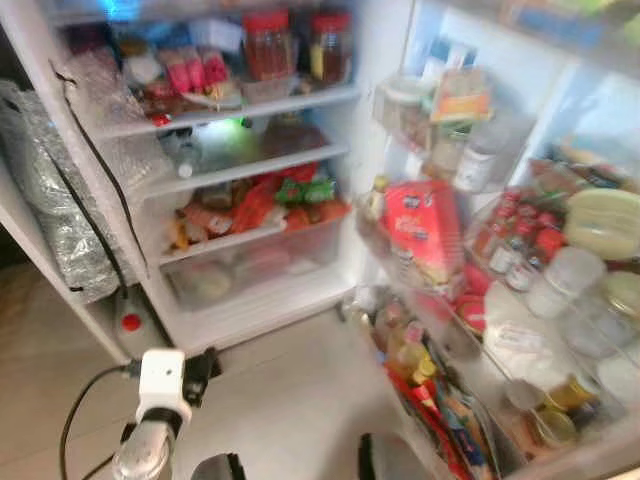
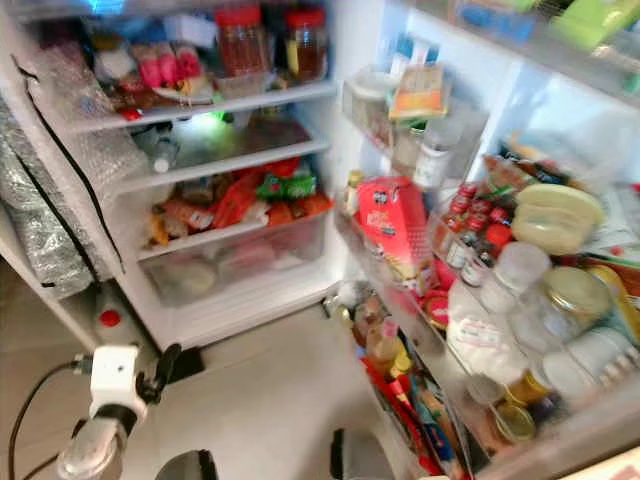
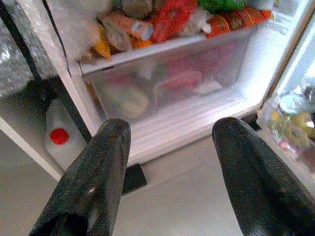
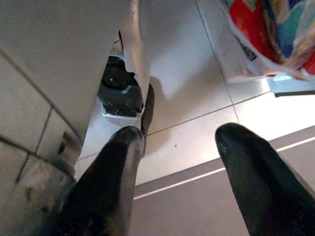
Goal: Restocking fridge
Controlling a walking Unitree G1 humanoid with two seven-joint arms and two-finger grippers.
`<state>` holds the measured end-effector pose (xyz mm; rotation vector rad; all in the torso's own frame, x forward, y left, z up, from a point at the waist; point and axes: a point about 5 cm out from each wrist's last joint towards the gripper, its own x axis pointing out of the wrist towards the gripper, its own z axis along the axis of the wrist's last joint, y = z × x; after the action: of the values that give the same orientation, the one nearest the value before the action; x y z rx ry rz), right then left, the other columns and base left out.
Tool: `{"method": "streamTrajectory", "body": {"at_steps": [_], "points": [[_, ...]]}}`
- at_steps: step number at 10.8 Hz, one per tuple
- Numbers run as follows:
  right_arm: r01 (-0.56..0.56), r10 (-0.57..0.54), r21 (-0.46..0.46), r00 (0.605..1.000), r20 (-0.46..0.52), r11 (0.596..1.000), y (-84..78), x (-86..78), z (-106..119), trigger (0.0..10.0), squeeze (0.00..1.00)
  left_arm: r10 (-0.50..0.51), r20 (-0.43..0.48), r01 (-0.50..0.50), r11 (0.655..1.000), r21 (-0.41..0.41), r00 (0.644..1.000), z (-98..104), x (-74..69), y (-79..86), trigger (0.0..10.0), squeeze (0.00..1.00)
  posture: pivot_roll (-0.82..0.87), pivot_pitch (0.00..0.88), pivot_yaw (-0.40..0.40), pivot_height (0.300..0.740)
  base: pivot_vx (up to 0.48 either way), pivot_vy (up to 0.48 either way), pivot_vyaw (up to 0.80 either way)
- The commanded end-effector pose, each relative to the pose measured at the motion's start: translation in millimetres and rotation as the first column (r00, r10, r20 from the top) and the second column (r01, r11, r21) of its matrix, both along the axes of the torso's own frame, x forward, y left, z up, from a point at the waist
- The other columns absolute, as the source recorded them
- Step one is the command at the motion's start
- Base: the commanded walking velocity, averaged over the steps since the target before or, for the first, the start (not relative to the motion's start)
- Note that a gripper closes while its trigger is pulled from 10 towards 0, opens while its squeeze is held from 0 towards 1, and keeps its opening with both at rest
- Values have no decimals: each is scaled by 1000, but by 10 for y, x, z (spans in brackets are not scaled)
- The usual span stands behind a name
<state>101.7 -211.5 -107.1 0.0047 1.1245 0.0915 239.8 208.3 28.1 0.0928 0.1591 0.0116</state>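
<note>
Your fridge [image 1: 250,300] stands open ahead, shelves packed, its loaded door [image 1: 520,330] swung out on the right. Your left gripper [image 3: 170,162] faces the bottom drawer [image 3: 167,88], fingers spread wide, holding nothing. Your right gripper [image 4: 179,167] hangs over floor tiles [image 4: 197,123], likewise spread and empty.

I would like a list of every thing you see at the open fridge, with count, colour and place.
Jars: two, red lids, top shelf.
Packets: several, red, orange and green, shelf above the drawer.
Drawer: one, clear, bottom of fridge.
Red carton: one, door shelf.
Small bottles: several, red caps, door shelf.
White jug: one, red cap, floor left of fridge.
Left gripper: black fingers open, facing the drawer.
Right gripper: black fingers open, over the tiled floor.
</note>
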Motion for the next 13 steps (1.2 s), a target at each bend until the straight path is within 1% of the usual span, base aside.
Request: {"method": "streamTrajectory", "body": {"at_steps": [1, 11, 12, 13], "points": [[-7, 8, 11, 1000, -5, 1000, 56, -1, -11, 10000, 0, 18, -20, -18, 1000, -13, 1000, -40, -26, 31, 10000, 0, -148, 0, -21, 619, 0, 281, 0], [10, -10, 9, 1000, -1, 1000, 62, 16, -9, 10000, 0, 23, -14, -23, 1000, -9, 1000, -21, 14, 59, 10000, 0, -147, 0, -14, 619, 0, 400, 0], [13, -13, 4, 1000, 0, 1000, 60, 17, -9, 10000, 0, 28, -16, -28, 999, -16, 999, -26, 18, 65, 10000, 0, -146, 0, -12, 619, 0, 266, 0], [18, -18, 1, 1000, 1, 1000, 59, 17, -10, 10000, 0, 44, -46, -46, 998, -44, 998, -70, 23, 84, 10000, 0, -146, 0, -11, 619, 0, 0, 0]]}}
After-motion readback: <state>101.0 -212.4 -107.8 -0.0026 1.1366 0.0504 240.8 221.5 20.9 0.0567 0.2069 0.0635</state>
